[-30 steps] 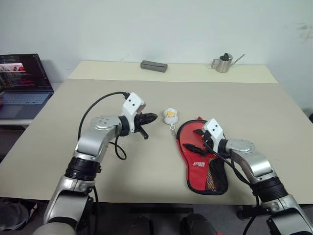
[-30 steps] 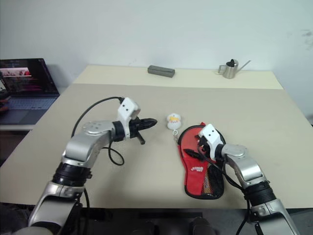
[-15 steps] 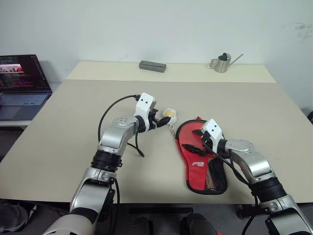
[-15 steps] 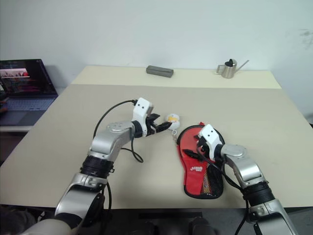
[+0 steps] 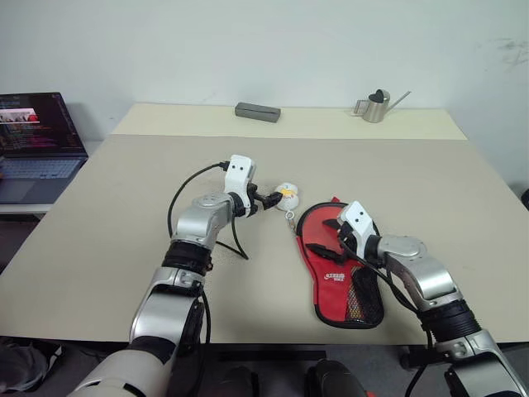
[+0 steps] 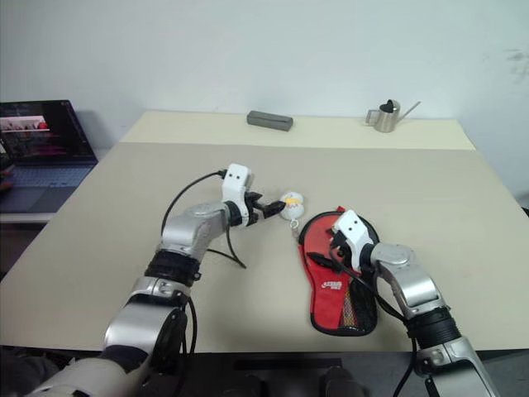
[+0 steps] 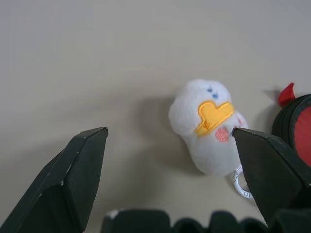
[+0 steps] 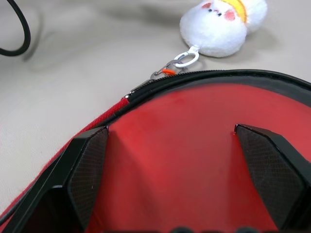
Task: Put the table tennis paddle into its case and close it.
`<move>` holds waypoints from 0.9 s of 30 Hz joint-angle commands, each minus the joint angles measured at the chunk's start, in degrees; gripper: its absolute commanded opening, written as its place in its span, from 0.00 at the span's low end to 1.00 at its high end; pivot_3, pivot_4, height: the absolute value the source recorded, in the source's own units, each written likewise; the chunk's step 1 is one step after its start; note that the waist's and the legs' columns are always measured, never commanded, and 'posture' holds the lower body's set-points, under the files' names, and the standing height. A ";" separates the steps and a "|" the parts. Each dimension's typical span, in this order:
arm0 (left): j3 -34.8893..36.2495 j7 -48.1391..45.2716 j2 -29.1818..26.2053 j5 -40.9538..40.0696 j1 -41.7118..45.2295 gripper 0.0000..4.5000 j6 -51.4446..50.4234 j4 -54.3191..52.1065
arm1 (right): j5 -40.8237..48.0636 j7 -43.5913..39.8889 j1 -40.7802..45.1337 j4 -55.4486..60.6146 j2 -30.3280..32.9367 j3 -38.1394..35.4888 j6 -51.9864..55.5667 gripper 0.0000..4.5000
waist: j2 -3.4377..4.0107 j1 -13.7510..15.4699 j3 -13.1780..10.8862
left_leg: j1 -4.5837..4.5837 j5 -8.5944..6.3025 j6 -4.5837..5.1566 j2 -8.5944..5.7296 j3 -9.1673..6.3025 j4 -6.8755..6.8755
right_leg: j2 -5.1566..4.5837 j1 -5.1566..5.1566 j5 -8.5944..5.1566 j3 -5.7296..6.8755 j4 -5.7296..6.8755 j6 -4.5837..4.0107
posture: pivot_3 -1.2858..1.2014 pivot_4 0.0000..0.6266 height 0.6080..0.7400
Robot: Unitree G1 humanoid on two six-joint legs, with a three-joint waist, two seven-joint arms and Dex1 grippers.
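The red case (image 5: 340, 273), with white lettering and a black mesh pocket, lies flat at the table's front right. Its white-yellow charm (image 5: 288, 196) lies on the table just beyond the round end, clipped to the zip. My left gripper (image 5: 271, 199) is open, level with the charm (image 7: 209, 127), which lies between and just ahead of its fingertips. Open too, my right gripper (image 5: 329, 236) hovers over the case's round end (image 8: 194, 145), a smooth red surface inside a black zip rim. I cannot tell whether that surface is the paddle or the case's cover.
A grey block (image 5: 258, 111) and a small metal watering can (image 5: 376, 107) stand at the table's far edge. An open laptop (image 5: 37, 141) sits on a lower surface to the left. A black cable (image 5: 186, 194) loops from my left arm over the table.
My left arm has reached forward and right up to the charm, and its gripper is still open. The right arm and the case have not moved.
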State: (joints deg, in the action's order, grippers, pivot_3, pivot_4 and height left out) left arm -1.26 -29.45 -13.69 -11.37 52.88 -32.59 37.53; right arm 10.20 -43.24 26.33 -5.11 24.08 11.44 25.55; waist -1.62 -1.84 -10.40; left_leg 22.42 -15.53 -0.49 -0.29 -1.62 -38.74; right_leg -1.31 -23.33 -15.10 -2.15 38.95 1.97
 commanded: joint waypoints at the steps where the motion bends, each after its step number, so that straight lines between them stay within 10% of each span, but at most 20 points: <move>1: -2.52 -4.27 0.67 2.17 4.10 0.99 3.92 4.46 | -1.22 -0.19 -0.69 -1.37 -0.92 1.92 1.24 1.00 | 0.00 0.00 0.00 | 0.00 0.00 0.00 -0.01 0.00 0.00 | 0.00 0.00 0.00 0.01 0.00 0.00 | 0.52 0.24 1.00; 27: -2.01 -6.52 5.40 8.53 13.99 0.99 15.89 28.05 | -2.60 4.72 -3.39 -2.60 -1.02 -1.61 0.46 1.00 | -0.03 0.05 0.01 | -0.02 0.00 0.00 -0.03 0.07 0.02 | 0.02 0.00 0.01 0.01 0.00 0.04 | 0.52 0.24 1.00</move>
State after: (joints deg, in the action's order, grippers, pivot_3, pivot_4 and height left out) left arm -4.03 -35.65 -8.66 -3.13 65.08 -18.04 65.89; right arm 9.16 -39.42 24.67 -4.91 22.24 9.75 24.43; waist -1.65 -1.79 -10.38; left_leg 22.40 -15.53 -0.49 -0.33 -1.55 -38.72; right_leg -1.29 -23.32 -15.09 -2.14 38.95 2.01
